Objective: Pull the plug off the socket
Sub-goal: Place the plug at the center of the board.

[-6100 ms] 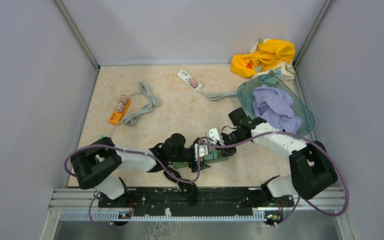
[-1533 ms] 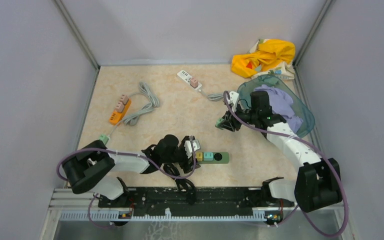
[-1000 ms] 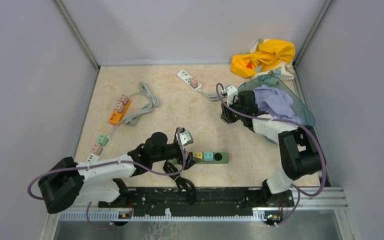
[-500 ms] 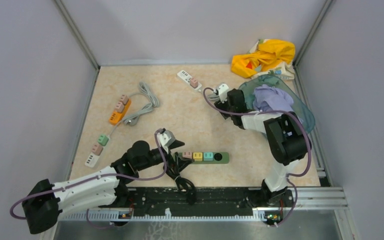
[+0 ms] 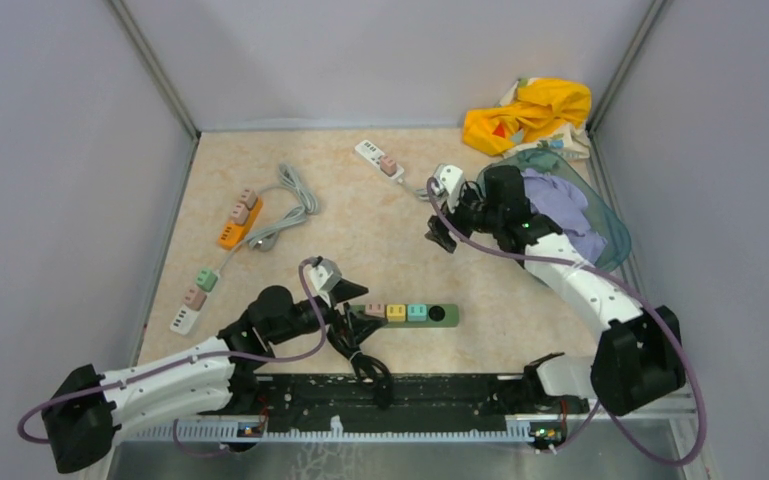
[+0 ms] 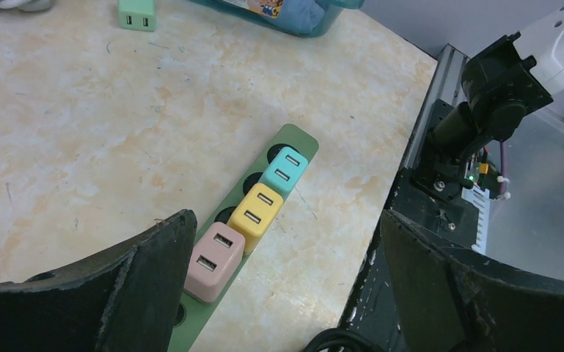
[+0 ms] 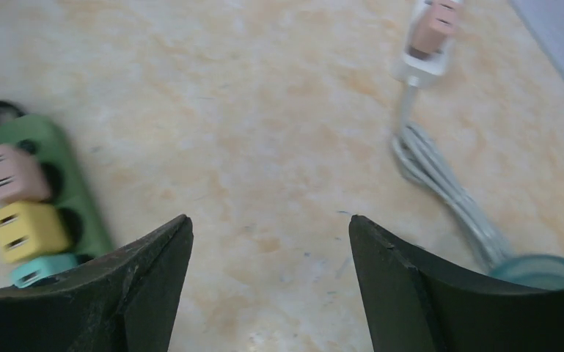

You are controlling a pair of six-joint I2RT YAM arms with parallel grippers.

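Note:
The green socket strip (image 5: 445, 314) lies near the front of the table with a pink plug (image 5: 374, 310), a yellow plug (image 5: 396, 312) and a teal plug (image 5: 417, 312) in it. My left gripper (image 5: 343, 297) hovers open just left of the strip; in its wrist view the pink plug (image 6: 216, 260) sits by the left finger. A loose green plug (image 6: 136, 13) lies on the table by the basket. My right gripper (image 5: 436, 212) is open and empty above bare table, the strip (image 7: 51, 183) off to its left.
A teal basket (image 5: 488, 188) with purple cloth stands at the right, yellow cloth (image 5: 530, 112) behind it. A white strip (image 5: 378, 158) with a pink plug lies at the back, an orange strip (image 5: 238, 222) at the left, another white strip with plugs (image 5: 200, 290) below it.
My right gripper has opened and moved up toward the back of the table. My left arm has drawn back to the left, away from the green strip, still open.

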